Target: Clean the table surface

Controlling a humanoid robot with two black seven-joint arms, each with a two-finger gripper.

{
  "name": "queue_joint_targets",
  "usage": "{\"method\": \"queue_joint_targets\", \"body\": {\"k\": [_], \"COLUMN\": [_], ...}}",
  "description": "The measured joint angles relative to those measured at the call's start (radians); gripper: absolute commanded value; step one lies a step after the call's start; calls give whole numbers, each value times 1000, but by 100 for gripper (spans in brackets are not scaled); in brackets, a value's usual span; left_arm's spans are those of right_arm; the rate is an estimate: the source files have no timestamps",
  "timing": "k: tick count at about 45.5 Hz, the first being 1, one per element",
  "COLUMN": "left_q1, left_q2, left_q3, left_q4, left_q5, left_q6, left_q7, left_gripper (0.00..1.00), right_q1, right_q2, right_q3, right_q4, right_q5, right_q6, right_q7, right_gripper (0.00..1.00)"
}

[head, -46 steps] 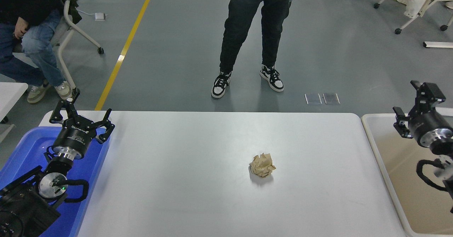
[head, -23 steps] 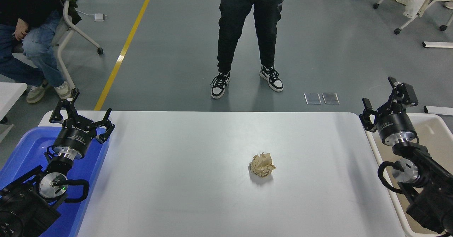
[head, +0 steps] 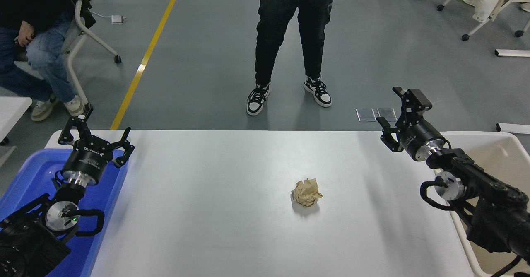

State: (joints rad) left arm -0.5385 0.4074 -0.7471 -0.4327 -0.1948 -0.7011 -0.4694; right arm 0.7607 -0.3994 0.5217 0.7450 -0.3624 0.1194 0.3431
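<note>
The white table surface [head: 215,210] fills the middle of the head view. A crumpled tan paper ball [head: 307,192] lies on it, right of centre. My right gripper [head: 395,111] is open and empty, raised over the table's far right corner, well right of and beyond the ball. My left gripper [head: 96,131] is open and empty, parked at the far left over the blue tub.
A blue plastic tub [head: 25,181] stands at the table's left end, a cream-white bin [head: 505,152] at its right end. A person stands beyond the far edge [head: 290,41]. Another person sits at the top left [head: 29,49].
My right arm has swung left from over the cream-white bin to above the table's far right corner. The standing person shifted slightly. The ball and left arm have not moved.
</note>
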Motion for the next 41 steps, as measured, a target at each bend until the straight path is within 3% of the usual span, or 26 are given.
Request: {"method": "queue_joint_targets", "body": {"k": [10, 31, 41], "left_q1": [0, 0, 0], "left_q2": [0, 0, 0], "left_q3": [0, 0, 0], "left_q4": [0, 0, 0], "left_q5": [0, 0, 0], "left_q6": [0, 0, -1], "left_q7": [0, 0, 0], "left_gripper": [100, 100, 100], "right_q1": [90, 222, 297], "right_q2": [-50, -51, -8], "right_q3": [-193, -478, -636], "right_q4": [102, 241, 261], "right_q5": [-49, -533, -699], "right_q6": [-6, -15, -110], "right_q7": [-37, -53, -54], "right_gripper": [99, 99, 99]}}
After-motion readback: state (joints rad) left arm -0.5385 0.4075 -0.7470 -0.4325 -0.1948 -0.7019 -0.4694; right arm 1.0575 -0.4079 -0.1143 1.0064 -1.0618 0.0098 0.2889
